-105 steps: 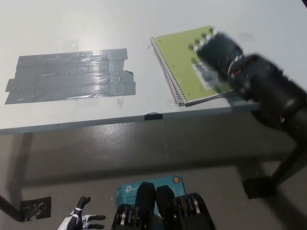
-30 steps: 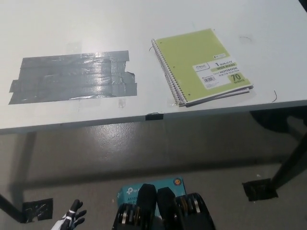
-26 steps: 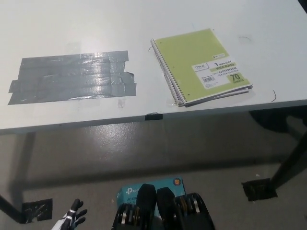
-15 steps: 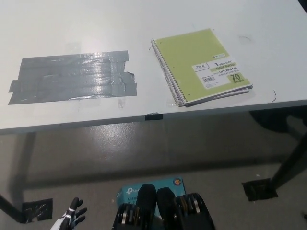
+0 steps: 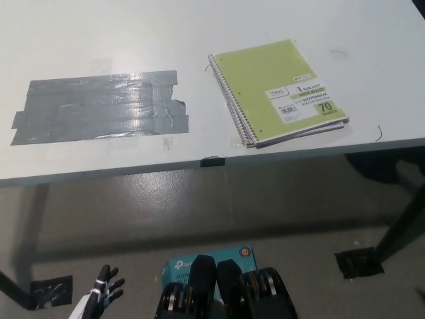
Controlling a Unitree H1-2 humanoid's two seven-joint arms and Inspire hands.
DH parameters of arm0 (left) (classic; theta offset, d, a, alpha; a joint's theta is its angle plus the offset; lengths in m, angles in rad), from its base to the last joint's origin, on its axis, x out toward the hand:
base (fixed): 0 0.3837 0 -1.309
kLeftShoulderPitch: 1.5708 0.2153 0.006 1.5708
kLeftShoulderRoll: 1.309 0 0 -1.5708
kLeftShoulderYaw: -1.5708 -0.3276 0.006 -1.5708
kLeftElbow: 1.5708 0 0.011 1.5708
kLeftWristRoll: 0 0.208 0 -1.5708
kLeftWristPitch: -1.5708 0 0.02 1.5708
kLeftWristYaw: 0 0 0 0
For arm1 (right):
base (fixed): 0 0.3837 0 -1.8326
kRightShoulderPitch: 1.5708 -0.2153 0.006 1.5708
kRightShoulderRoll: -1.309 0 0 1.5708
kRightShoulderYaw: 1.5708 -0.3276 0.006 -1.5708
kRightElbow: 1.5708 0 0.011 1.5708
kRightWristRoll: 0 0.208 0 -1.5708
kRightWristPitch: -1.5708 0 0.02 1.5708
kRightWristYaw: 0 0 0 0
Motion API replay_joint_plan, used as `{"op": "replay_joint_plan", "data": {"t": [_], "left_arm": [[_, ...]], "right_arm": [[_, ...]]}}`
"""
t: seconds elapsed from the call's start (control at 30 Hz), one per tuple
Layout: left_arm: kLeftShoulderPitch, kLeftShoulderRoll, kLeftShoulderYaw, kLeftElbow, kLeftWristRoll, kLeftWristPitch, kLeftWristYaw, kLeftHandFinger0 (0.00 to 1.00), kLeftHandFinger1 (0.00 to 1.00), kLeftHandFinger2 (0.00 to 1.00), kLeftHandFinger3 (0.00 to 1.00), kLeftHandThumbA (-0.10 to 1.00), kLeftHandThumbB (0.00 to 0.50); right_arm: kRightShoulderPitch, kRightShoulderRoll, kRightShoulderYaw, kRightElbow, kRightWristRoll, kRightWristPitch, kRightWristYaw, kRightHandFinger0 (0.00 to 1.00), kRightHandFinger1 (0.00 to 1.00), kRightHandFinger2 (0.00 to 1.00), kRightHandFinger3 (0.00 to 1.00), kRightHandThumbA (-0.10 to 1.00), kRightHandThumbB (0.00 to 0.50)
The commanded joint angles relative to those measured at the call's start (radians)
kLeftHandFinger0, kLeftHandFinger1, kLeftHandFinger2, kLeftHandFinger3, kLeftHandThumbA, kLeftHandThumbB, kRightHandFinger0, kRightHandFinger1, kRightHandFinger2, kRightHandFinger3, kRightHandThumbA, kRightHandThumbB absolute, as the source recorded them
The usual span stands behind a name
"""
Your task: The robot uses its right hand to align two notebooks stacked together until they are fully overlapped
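Two spiral notebooks lie stacked on the white table (image 5: 199, 26) near its front right edge. The top notebook (image 5: 279, 86) has a lime-green cover with a white label. Only thin page edges of the lower notebook (image 5: 299, 135) peek out along the front and the spiral side, so the two nearly overlap. My black right hand is out of the picture. My white left hand (image 5: 99, 299) hangs low at the bottom left, below the table, with its fingers spread and nothing in them.
A wide patch of grey duct tape (image 5: 99, 106) covers the table's left part. A small black clip (image 5: 212, 161) sits on the front edge. Below, on the floor, lie a teal box (image 5: 179, 264) and tape marks (image 5: 50, 289); a table leg (image 5: 398, 229) stands at the right.
My right arm, over the notebooks 3.5 s ago, has withdrawn out of view. The notebooks stay put over the last second. My left hand has moved slightly at the bottom left.
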Motion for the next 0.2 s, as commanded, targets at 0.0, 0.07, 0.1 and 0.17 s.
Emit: {"op": "replay_joint_plan", "data": {"t": [0.0,0.07,0.1,0.17], "left_arm": [[-0.009,-0.004,0.016,-0.006,-0.011,0.014,0.014,0.86,0.98,1.0,1.0,1.0,0.144],[-0.014,-0.002,0.021,-0.003,-0.019,0.014,0.01,0.88,0.99,1.0,1.0,1.0,0.137],[-0.019,0.0,0.023,-0.003,-0.017,0.014,0.009,0.88,0.98,1.0,1.0,1.0,0.13],[-0.02,0.0,0.023,-0.002,-0.017,0.014,0.009,0.88,0.98,1.0,1.0,1.0,0.125]], "right_arm": [[-0.034,-0.039,0.008,-0.004,0.021,0.013,0.014,1.0,1.0,1.0,1.0,1.0,0.165],[-0.047,-0.04,0.017,0.013,0.011,0.012,0.007,1.0,0.99,1.0,1.0,1.0,0.171],[-0.057,-0.038,0.021,0.016,0.009,0.022,0.007,1.0,1.0,1.0,1.0,1.0,0.171],[-0.058,-0.038,0.021,0.013,0.014,0.029,0.01,1.0,1.0,1.0,1.0,1.0,0.169]]}}
